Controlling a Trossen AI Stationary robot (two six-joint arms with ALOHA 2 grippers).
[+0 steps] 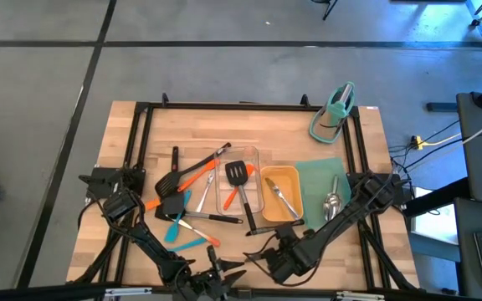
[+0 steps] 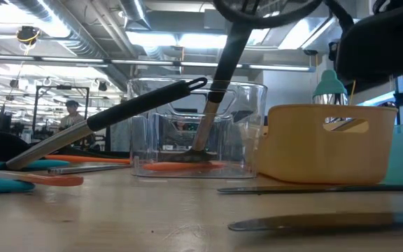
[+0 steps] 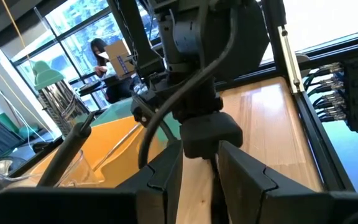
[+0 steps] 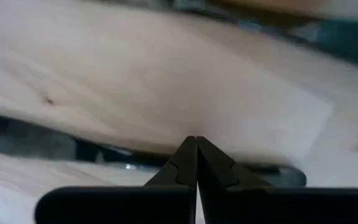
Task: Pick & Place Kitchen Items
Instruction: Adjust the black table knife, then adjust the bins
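The kitchen items lie across the middle of the table. Black slotted turners (image 1: 170, 181), orange and blue spatulas (image 1: 182, 227) and tongs are on the left. One black turner (image 1: 239, 174) leans in the clear tray (image 1: 256, 155), and a steel utensil lies in the yellow tray (image 1: 293, 177). A steel spoon (image 1: 331, 205) rests on the teal mat. My left gripper (image 3: 197, 180) is level at the near edge, fingers slightly apart with nothing between them. Just in front of it, my right gripper (image 4: 196, 140) points down, shut, over a blurred dark long thing (image 4: 272, 174) on the wood. My right gripper comes from above with its shut fingertips (image 4: 185, 163) right at the dark long thing (image 4: 104, 152), which lies flat on the table and runs across them. I cannot tell whether the tips touch it.
A teal stand (image 1: 337, 113) is at the far right corner. A black-handled utensil (image 1: 262, 230) lies just beyond the two grippers. A black frame (image 1: 145, 134) runs round the table. Bare wood lies along the far edge and at the near right (image 1: 366, 259).
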